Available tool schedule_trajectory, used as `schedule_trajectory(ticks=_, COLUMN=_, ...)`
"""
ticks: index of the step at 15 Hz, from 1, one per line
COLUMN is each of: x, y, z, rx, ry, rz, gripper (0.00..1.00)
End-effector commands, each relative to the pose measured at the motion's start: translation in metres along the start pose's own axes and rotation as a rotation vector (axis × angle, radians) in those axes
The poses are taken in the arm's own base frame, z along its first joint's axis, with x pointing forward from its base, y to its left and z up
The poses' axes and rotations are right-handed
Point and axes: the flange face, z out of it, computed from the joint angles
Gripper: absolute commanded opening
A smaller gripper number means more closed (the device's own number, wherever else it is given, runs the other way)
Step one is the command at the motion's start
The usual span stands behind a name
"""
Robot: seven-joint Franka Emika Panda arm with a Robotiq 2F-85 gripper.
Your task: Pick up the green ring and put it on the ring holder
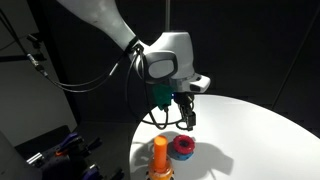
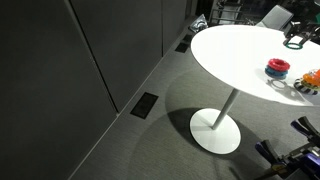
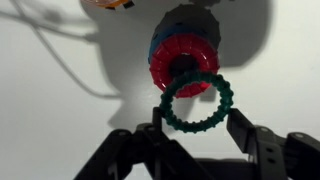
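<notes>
The green ring (image 3: 195, 105) is dark green and ridged, and it sits between my gripper's two fingers (image 3: 197, 128). The fingers touch its left and right sides and hold it above the white table (image 1: 250, 130). In an exterior view the gripper (image 1: 186, 118) hangs over the table, just behind the ring holder (image 1: 160, 156), an upright orange peg on a yellowish base. In the wrist view only the peg's orange edge (image 3: 115, 4) shows at the top. The gripper (image 2: 295, 40) and the peg (image 2: 312, 78) also show in an exterior view at the right edge.
A low red-and-blue ring stack (image 1: 183, 148) lies next to the peg, directly under the held ring in the wrist view (image 3: 185, 55), and shows in an exterior view (image 2: 277, 68). The round table stands on a single pedestal (image 2: 215, 130). Dark curtains surround it.
</notes>
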Motion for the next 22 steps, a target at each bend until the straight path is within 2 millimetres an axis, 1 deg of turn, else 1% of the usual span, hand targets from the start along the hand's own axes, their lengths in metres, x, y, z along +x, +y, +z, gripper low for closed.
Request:
schedule_trajectory(ticks=1, x=-0.017, y=0.011, z=-0.034, rx=-0.006, ry=-0.016, rz=-0.039, gripper=0.42)
schedule_trajectory(ticks=7, x=-0.041, y=0.025, z=-0.075, rx=-0.008, ry=-0.006, rz=-0.078, gripper=0.42)
schedule_trajectory(ticks=11, x=-0.056, y=0.037, z=-0.09, rx=-0.008, ry=0.006, rz=-0.081, gripper=0.42)
schedule_trajectory(ticks=14, x=-0.065, y=0.049, z=-0.09, rx=-0.004, ry=0.009, rz=-0.065, gripper=0.42)
schedule_trajectory(ticks=22, x=-0.083, y=0.08, z=-0.074, rx=-0.021, ry=-0.035, rz=-0.019, gripper=0.42)
